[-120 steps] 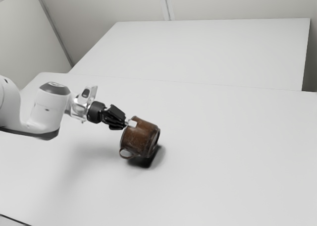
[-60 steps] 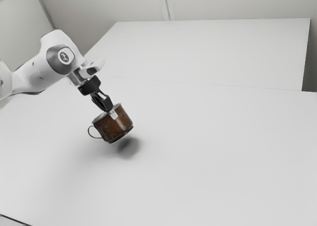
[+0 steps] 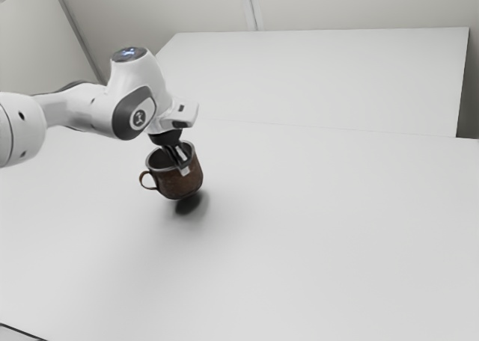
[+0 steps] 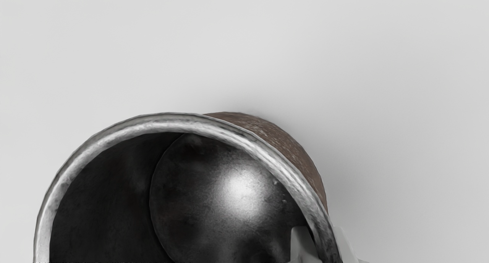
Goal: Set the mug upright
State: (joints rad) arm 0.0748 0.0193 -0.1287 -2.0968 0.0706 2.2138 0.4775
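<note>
In the exterior view, the mug (image 3: 179, 184) is occupying the area just left of the frame's centre, above the table (image 3: 322, 229), and a dark shadow (image 3: 190, 203) is lying directly below it. Whether the lowest edge of its base is touching the table cannot be told. The mug is leaning: its long axis is running from the base, at lower right, to the mouth, at upper left, and is standing closer to upright than to level. The mouth is facing upward, and the handle (image 3: 147, 180) is pointing toward the left of the frame. The arm (image 3: 78, 109) is reaching in from the left edge, and the gripper (image 3: 182, 162) is pinching the mug's wall, its fingers closing narrowly. In the wrist view, one finger (image 4: 301, 244) is pressing inside the mouth and the other outside, the rim (image 4: 172, 123) passing between them; the brown outer wall is showing past the rim, away from the fingers.
</note>
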